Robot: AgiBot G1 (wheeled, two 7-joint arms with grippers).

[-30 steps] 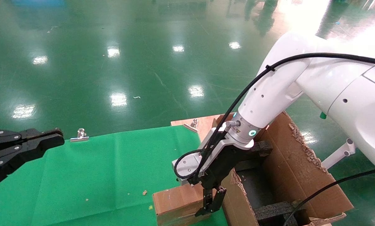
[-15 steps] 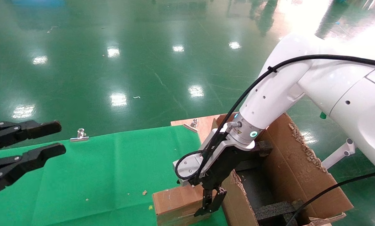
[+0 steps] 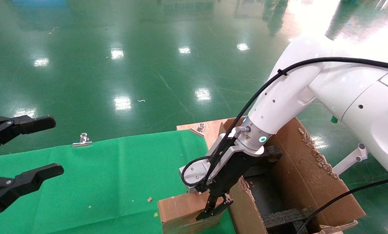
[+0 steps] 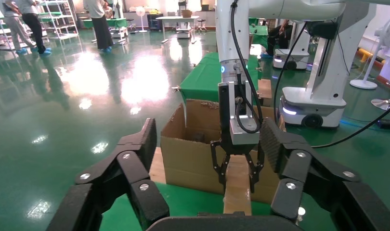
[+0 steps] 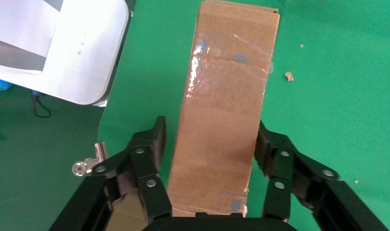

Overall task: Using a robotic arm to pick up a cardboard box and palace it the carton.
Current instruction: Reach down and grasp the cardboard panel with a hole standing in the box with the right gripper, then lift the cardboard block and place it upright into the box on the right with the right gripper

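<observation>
The right end effector (image 3: 213,208) of the robotic arm (image 3: 288,94) straddles the cardboard box (image 5: 224,110), fingers spread on either side of it. The box lies at the green desk's (image 3: 116,172) right edge, beside the carton (image 3: 307,175). The left end effector (image 3: 28,149) hovers spread over the desk's left edge.

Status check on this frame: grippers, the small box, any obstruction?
Right gripper open, straddling cardboard box, not yet clamped. Left gripper open, off to the left. Carton beside box; nothing blocking.
</observation>
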